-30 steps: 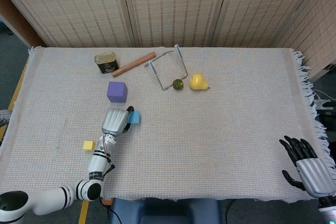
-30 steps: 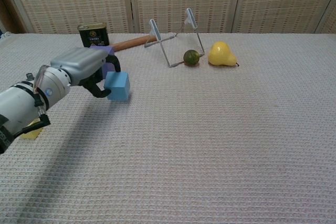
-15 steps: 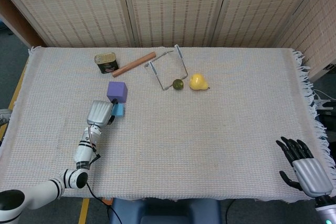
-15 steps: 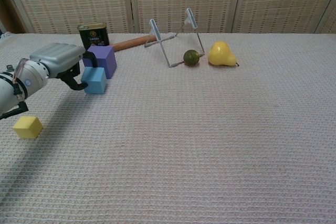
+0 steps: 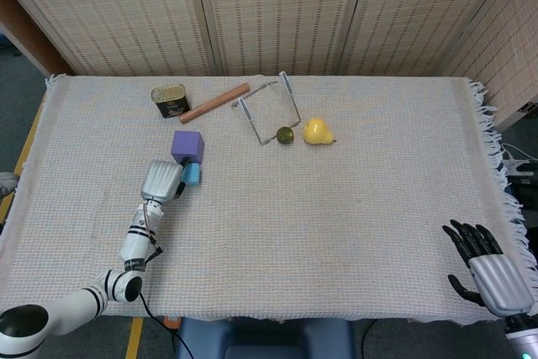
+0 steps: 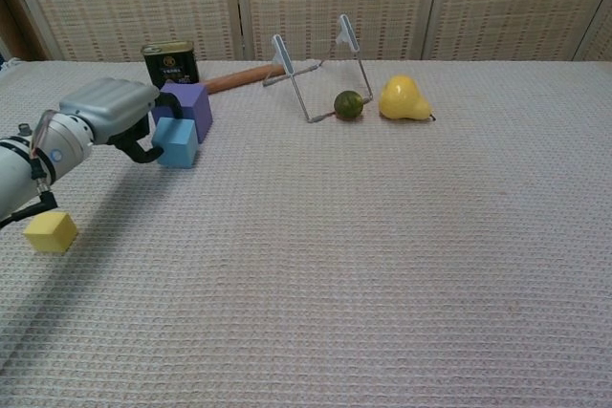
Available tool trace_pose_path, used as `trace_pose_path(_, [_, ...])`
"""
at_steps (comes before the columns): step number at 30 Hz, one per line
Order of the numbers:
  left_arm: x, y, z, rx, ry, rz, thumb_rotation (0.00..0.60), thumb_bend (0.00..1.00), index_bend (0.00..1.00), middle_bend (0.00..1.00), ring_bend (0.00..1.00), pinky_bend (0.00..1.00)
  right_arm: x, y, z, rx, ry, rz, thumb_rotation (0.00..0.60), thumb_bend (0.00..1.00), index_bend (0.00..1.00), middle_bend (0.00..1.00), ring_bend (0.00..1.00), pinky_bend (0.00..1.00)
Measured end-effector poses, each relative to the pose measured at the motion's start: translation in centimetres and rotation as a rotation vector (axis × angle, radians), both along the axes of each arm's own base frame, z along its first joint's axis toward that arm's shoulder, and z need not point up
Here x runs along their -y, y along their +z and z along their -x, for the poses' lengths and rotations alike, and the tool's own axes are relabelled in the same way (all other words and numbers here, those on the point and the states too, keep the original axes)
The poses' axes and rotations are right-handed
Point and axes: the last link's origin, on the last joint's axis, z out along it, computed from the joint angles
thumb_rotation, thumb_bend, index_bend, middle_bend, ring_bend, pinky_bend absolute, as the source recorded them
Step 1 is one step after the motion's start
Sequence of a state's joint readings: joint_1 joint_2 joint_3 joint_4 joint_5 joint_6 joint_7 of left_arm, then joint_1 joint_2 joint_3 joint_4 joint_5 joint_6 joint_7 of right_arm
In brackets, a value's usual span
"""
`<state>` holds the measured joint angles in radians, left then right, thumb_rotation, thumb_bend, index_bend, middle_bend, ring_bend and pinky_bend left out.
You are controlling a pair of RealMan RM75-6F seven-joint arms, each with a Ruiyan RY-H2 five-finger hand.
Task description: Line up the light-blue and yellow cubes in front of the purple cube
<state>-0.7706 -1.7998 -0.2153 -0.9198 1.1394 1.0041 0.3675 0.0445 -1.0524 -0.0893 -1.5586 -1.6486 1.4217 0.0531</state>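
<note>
Furthest left in the chest view: yellow cube (image 6: 51, 231), alone on the worktop (image 6: 382, 284), well apart from the other cubes, untouched; hidden in the head view, probably behind the forearm. Judged the second piece of the line, not yet fetched.

Next, left hand (image 6: 120, 114), curled around the light-blue cube (image 6: 177, 142), dark fingers hooked on its near-left side. Gripping, apparently, though a full clasp versus a loosening one cannot be settled from either view. Cube down at worktop level, just in front of the purple cube (image 6: 185, 108), seemingly touching it: sensibly placed, as first block of the row. In the head view, only a sliver of light-blue cube (image 5: 192, 174) showing beside the hand's silver back (image 5: 161, 180), but alignment clearer there: slightly right of the purple cube's (image 5: 187, 146) centre.

Further right, clutter irrelevant to the job: tin (image 6: 170, 64), wooden rod (image 6: 244, 76), wire stand (image 6: 320, 78), small green fruit (image 6: 348, 104), pear (image 6: 403, 99).

Far right, head view only: right hand (image 5: 487, 265), fingers spread, holding nothing, parked over the worktop's near right corner.
</note>
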Motion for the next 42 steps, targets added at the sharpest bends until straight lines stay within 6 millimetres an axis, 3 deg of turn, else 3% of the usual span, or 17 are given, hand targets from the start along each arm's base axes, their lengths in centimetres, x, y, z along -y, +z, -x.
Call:
trace_pose_path(12, [0.5, 0.6, -0.5, -0.008, -0.013, -0.005, 0.600, 0.39, 0.26, 1.00, 1.00, 1.00, -0.4, 0.1, -0.2, 0.003, 0.010, 0.000, 0.600, 0.11, 0.00, 0.00, 0.00, 0.00])
trace_pose_path(16, [1.1, 0.9, -0.9, 0.017, -0.028, -0.012, 0.600, 0.40, 0.30, 1.00, 1.00, 1.00, -0.4, 0.2, -0.2, 0.004, 0.010, -0.003, 0.600, 0.11, 0.00, 0.00, 0.00, 0.00])
trace_pose_path(18, [2.0, 1.1, -1.2, 0.039, -0.046, -0.004, 0.600, 0.49, 0.28, 1.00, 1.00, 1.00, -0.4, 0.2, -0.2, 0.005, 0.009, -0.001, 0.600, 0.11, 0.00, 0.00, 0.00, 0.00])
trace_pose_path(21, [3.9, 1.0, -1.5, 0.068, -0.061, 0.045, 0.600, 0.74, 0.25, 1.00, 1.00, 1.00, -0.4, 0.2, -0.2, 0.008, 0.010, -0.003, 0.600, 0.11, 0.00, 0.00, 0.00, 0.00])
trace_pose_path(23, [5.1, 0.8, -1.5, 0.081, -0.054, 0.082, 0.600, 0.83, 0.26, 1.00, 1.00, 1.00, -0.4, 0.2, -0.3, 0.009, 0.013, -0.006, 0.600, 0.11, 0.00, 0.00, 0.00, 0.00])
trace_pose_path(29, [7.5, 0.5, 0.6, 0.026, 0.011, 0.157, 0.600, 0.89, 0.26, 1.00, 1.00, 1.00, -0.6, 0.2, -0.4, 0.011, 0.019, -0.008, 0.600, 0.11, 0.00, 0.00, 0.00, 0.00])
trace_pose_path(42, [6.0, -0.1, 2.2, -0.096, 0.079, 0.182, 0.600, 0.93, 0.10, 1.00, 1.00, 1.00, -0.4, 0.1, -0.2, -0.002, -0.011, -0.007, 0.600, 0.11, 0.00, 0.00, 0.00, 0.00])
